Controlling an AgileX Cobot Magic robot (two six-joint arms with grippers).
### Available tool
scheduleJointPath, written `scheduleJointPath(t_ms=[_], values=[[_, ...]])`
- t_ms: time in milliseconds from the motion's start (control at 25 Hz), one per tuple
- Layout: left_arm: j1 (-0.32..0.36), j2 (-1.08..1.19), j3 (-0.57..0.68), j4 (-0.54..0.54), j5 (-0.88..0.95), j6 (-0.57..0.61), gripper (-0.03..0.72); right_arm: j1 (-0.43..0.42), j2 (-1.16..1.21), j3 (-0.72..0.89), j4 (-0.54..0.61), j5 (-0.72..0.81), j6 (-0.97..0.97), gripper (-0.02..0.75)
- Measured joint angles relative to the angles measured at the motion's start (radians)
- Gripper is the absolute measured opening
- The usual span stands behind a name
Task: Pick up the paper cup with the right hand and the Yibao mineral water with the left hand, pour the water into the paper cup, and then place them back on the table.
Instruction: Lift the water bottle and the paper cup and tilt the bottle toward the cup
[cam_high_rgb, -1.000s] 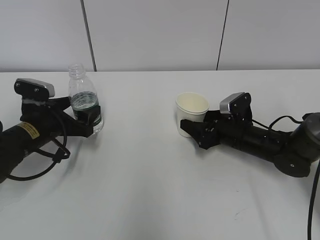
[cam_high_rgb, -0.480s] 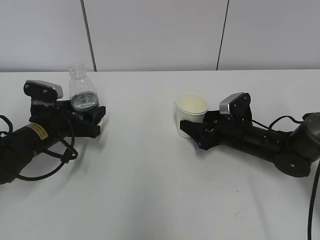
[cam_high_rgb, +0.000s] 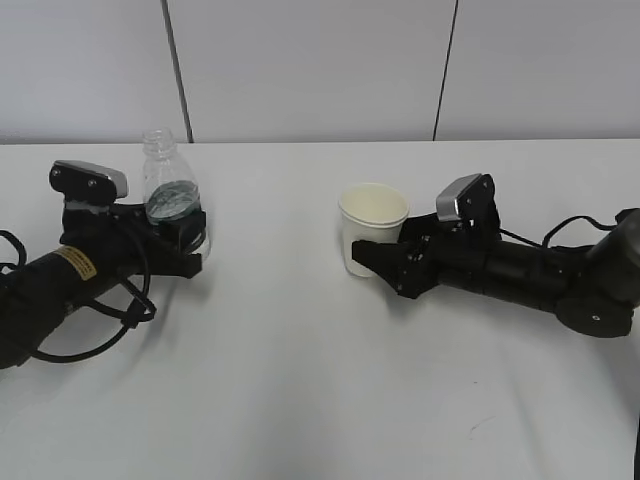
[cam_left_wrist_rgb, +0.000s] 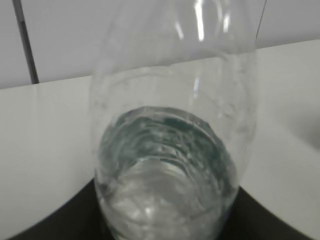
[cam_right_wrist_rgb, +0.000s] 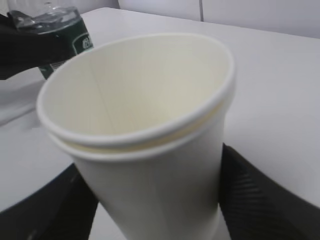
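Exterior view: the table (cam_high_rgb: 320, 380) carries both task things well apart, the Yibao mineral water (cam_high_rgb: 172, 200) at left and the paper cup (cam_high_rgb: 372, 228) right of centre.
Bottle handling: capless, part full, thin clear plastic, so likely light, squeezable and ready to spill if tipped; a hold low on the body looks best.
Left hand (cam_high_rgb: 178, 238): jaws flank the lower body of the bottle; whether they press on it I cannot tell.
Cup handling: thin paper, very light and easily crushed or tipped; take it around the lower wall, gently.
Right hand (cam_high_rgb: 385, 262): jaws stand on either side of the tilted cup low down; they grip it.
Left wrist view: shows the waterline and rippled water inside the bottle (cam_left_wrist_rgb: 170, 165), visible from outside too.
Right wrist view: shows the cup (cam_right_wrist_rgb: 145, 140) empty inside, its rolled rim whole, with the green label (cam_right_wrist_rgb: 75, 42) behind.
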Motion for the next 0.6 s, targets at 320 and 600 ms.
scheduleJointPath(t_ms=[320, 600], values=[[0.0, -0.005, 0.0, 0.04, 0.007, 0.0, 0.347, 0.0, -0.01, 0.0, -0.129, 0.0, 0.106, 0.54], [-0.001, -0.124, 0.0, 0.142, 0.07, 0.0, 0.347, 0.053, -0.028, 0.0, -0.189, 0.013, 0.143, 0.54]])
